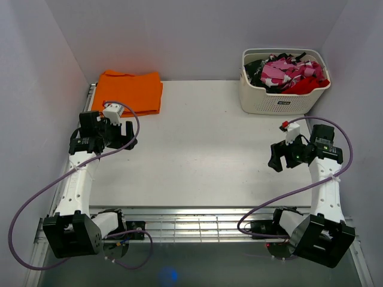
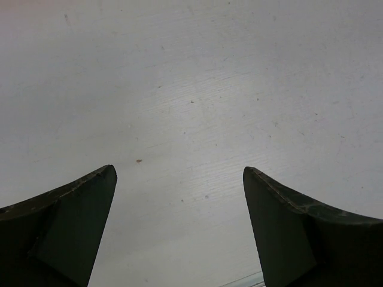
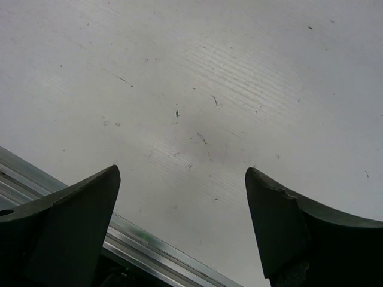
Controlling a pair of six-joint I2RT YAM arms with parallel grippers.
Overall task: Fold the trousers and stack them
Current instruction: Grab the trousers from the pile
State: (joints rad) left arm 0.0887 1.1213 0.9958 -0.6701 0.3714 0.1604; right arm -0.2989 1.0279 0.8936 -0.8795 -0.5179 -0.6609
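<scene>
The trousers (image 1: pixel 286 73), in pink, white and black camouflage print, lie crumpled in the white basket (image 1: pixel 272 103) at the back right, among other clothes. My left gripper (image 1: pixel 128 136) hovers at the table's left side, open and empty. In the left wrist view the left gripper (image 2: pixel 179 173) has only bare white table (image 2: pixel 197 89) between its dark fingers (image 2: pixel 78 221). My right gripper (image 1: pixel 276 158) hangs over the right side, in front of the basket, open and empty. The right wrist view shows the right gripper (image 3: pixel 182 173) above bare table.
A folded orange cloth (image 1: pixel 130 91) lies at the back left corner. Red and black garments share the basket. A metal rail (image 3: pixel 149 245) runs along the table's near edge below the right gripper. Grey walls close in the left, back and right sides.
</scene>
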